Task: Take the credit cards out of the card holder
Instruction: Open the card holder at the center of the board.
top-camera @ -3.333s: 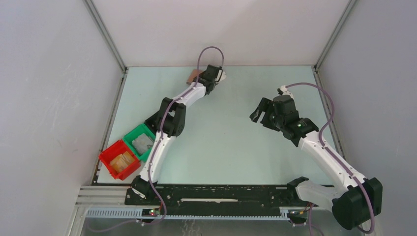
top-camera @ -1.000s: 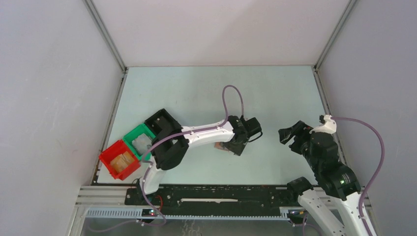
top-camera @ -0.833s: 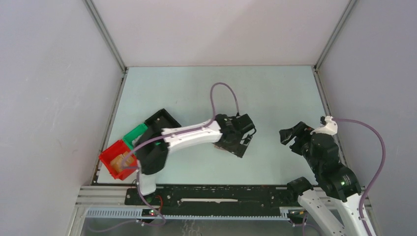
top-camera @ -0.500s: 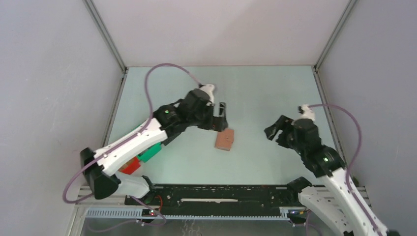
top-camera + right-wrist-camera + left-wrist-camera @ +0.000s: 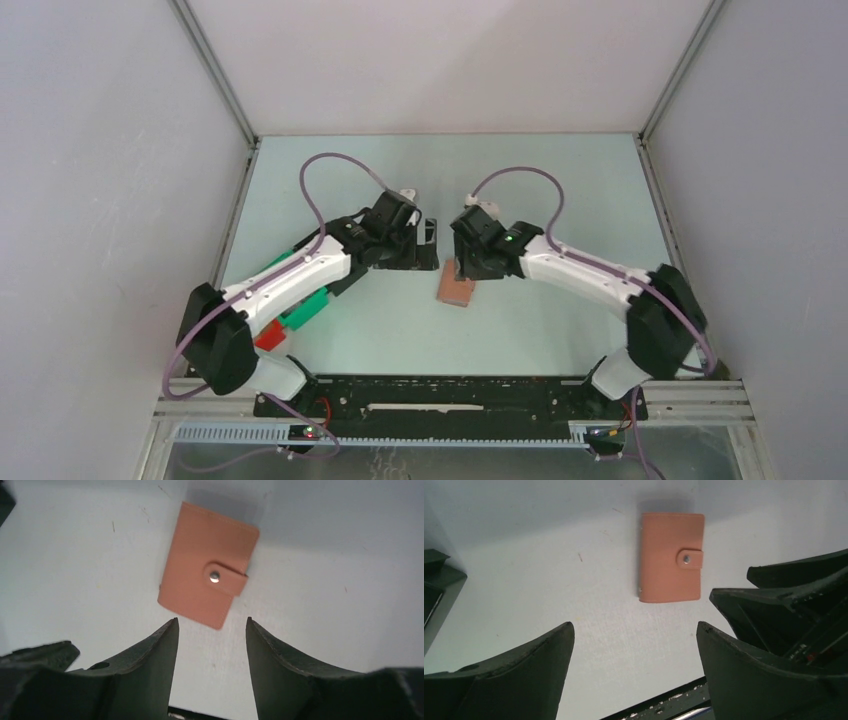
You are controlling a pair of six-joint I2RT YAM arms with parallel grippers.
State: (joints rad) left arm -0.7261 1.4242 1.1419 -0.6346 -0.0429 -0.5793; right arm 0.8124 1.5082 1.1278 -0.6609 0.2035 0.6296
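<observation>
The card holder (image 5: 457,288) lies shut on the pale table, tan-brown, its snap tab fastened (image 5: 670,557) (image 5: 207,565). The credit cards are hidden inside it. My left gripper (image 5: 427,246) hovers just left of the holder and beyond it, open wide, and nothing sits between its fingers (image 5: 635,626). My right gripper (image 5: 468,262) hangs over the holder's far edge, open with a narrower gap (image 5: 211,620). Its fingertips (image 5: 172,625) are just short of the holder's near corner and hold nothing. The right gripper's black fingers (image 5: 789,595) show at the right of the left wrist view.
A red bin (image 5: 268,337) and a green bin (image 5: 305,308) sit at the near left, partly covered by my left arm. A dark bin corner (image 5: 434,595) shows at the left edge of the left wrist view. A black rail (image 5: 450,395) runs along the near edge.
My left gripper let go of the card holder on the table and drew back to the left, open. My right arm swung in from the right over the holder, its jaws narrowing.
</observation>
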